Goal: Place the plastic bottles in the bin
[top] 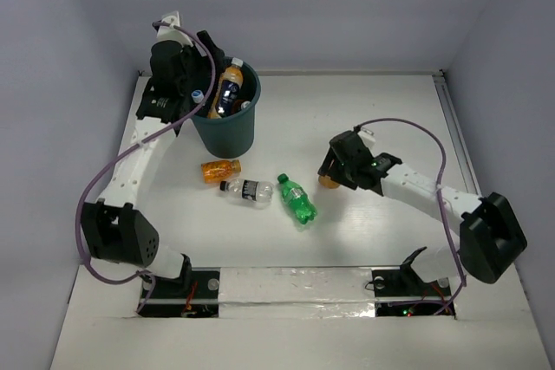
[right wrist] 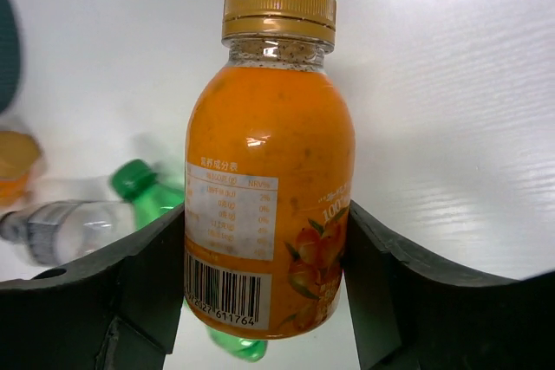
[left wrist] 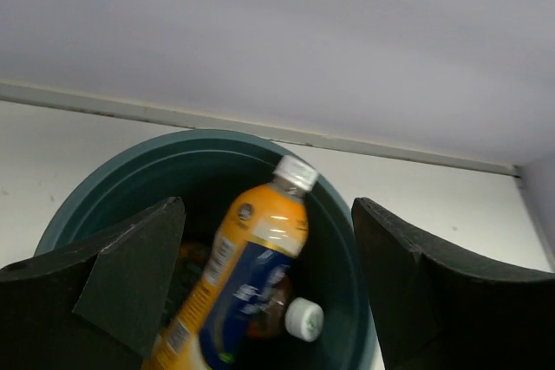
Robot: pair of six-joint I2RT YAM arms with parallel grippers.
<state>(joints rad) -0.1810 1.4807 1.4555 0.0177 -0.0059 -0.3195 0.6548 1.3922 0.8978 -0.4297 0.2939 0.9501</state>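
Left claw (left wrist: 269, 210) spread open over the bin (top: 227, 132), a blue-labelled bottle (left wrist: 251, 275) loose inside; right claw (right wrist: 264, 223) clamped on the orange bottle (right wrist: 269, 153), lifted off the tabletop (top: 390, 110) — next you carry it to the bin

Three bottles (top: 246, 189) lie before bin (top: 227, 125), fourth bottle (top: 327, 183) rightward

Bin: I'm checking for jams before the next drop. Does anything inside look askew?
Yes. The tall orange plastic bottle with a white cap leans tilted inside the dark teal round plastic bin, its cap up by the far rim rather than lying flat. No spill shows.
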